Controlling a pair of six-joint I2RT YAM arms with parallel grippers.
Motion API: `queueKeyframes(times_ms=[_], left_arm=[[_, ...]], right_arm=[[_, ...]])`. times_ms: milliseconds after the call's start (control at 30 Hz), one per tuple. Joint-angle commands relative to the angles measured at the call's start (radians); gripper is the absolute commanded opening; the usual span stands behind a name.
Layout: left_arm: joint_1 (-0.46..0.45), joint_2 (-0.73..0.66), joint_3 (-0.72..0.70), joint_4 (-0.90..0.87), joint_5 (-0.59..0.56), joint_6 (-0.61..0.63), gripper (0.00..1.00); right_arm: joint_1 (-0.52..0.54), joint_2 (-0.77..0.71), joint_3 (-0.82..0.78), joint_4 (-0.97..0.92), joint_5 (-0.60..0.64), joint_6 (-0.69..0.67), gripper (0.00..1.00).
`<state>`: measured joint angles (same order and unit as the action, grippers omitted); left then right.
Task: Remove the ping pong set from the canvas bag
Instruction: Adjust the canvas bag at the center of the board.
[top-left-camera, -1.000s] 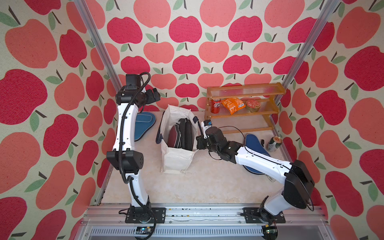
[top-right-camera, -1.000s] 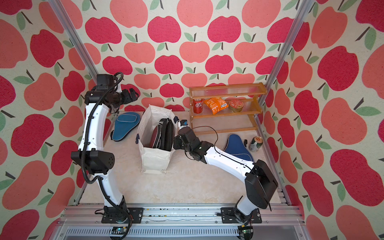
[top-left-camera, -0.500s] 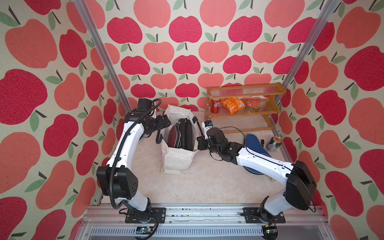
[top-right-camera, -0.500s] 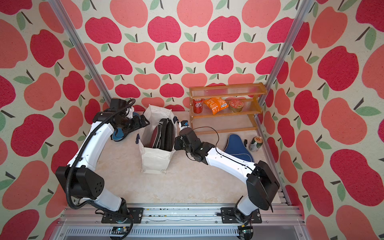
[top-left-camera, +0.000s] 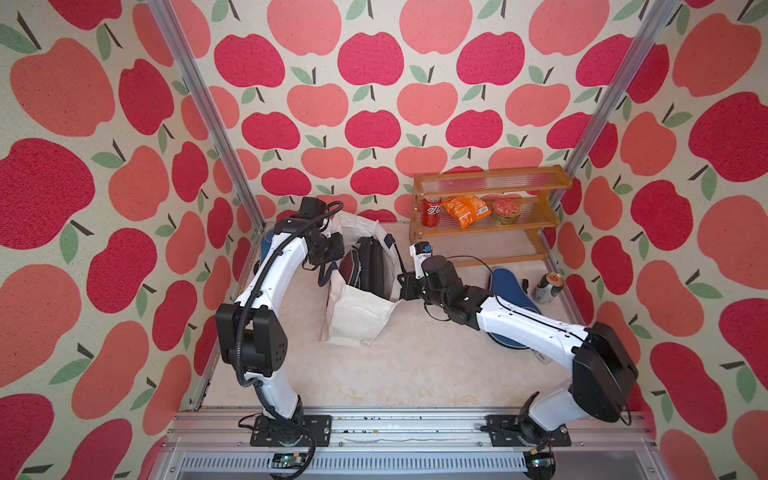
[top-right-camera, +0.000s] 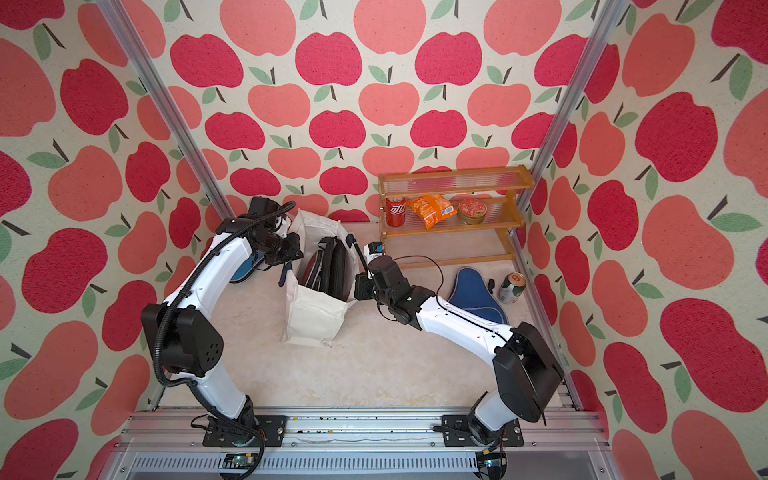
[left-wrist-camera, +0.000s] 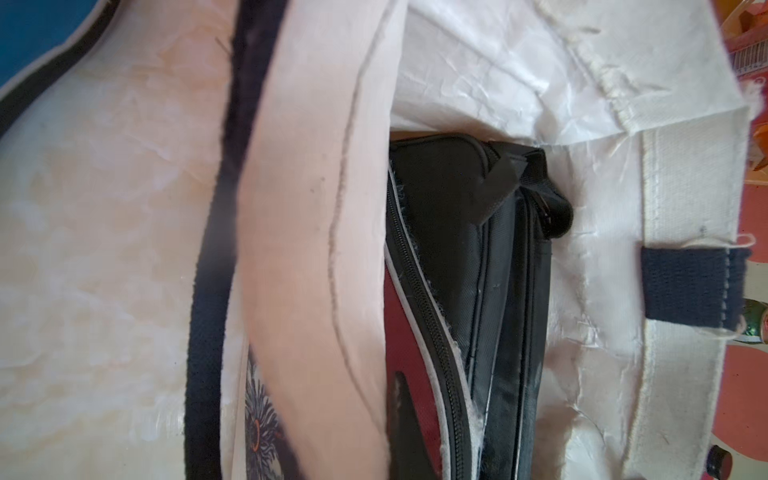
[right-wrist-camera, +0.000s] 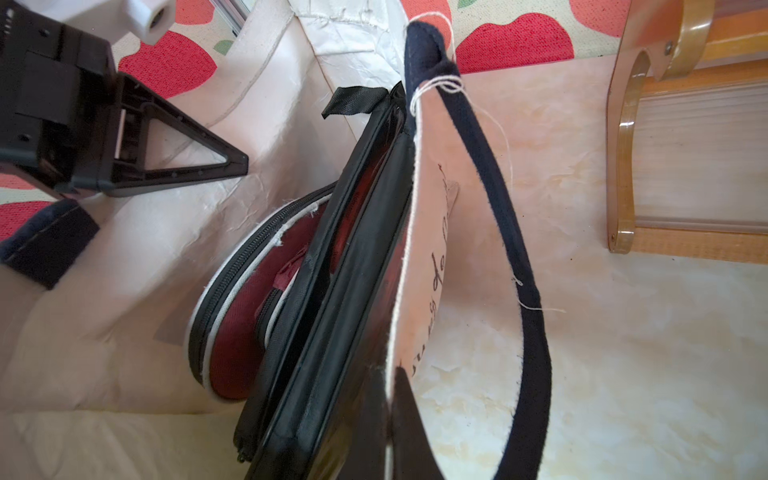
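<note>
A blue paddle-shaped zip case (top-right-camera: 473, 291) and a second blue case (top-right-camera: 243, 272) are laid outside; a maroon zip case (right-wrist-camera: 237, 332) and 2 black-edged pouches (right-wrist-camera: 332, 291) are left in the off-white canvas bag (top-left-camera: 357, 316), whose walls are pinched by the left gripper (top-right-camera: 293, 253) and the right gripper (top-right-camera: 359, 286).

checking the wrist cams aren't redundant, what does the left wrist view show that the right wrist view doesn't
Only the left wrist view: a blue case and a green can. Only the right wrist view: the left gripper's fingers at the rim of the canvas bag, and script lettering on it. Both: the bag's inside, with the maroon case and black pouches.
</note>
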<state>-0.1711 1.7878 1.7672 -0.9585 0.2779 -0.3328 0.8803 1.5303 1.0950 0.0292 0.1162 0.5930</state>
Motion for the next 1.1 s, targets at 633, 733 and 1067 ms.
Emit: queueKeyframes(times_ms=[633,733,1067], left_arm=[[-0.058,-0.181,-0.047,0.099,0.051,0.157,0.00],[-0.070,-0.220,-0.127,0.123,0.041,0.142,0.00],[-0.120,-0.286,-0.260,0.158,0.024,0.154,0.00]], right_arm=[[0.160,0.082,-0.182,0.325,0.157,0.189,0.51],[0.155,0.004,-0.211,0.286,0.201,0.172,0.64],[0.158,-0.192,-0.352,0.355,0.261,0.308,0.75]])
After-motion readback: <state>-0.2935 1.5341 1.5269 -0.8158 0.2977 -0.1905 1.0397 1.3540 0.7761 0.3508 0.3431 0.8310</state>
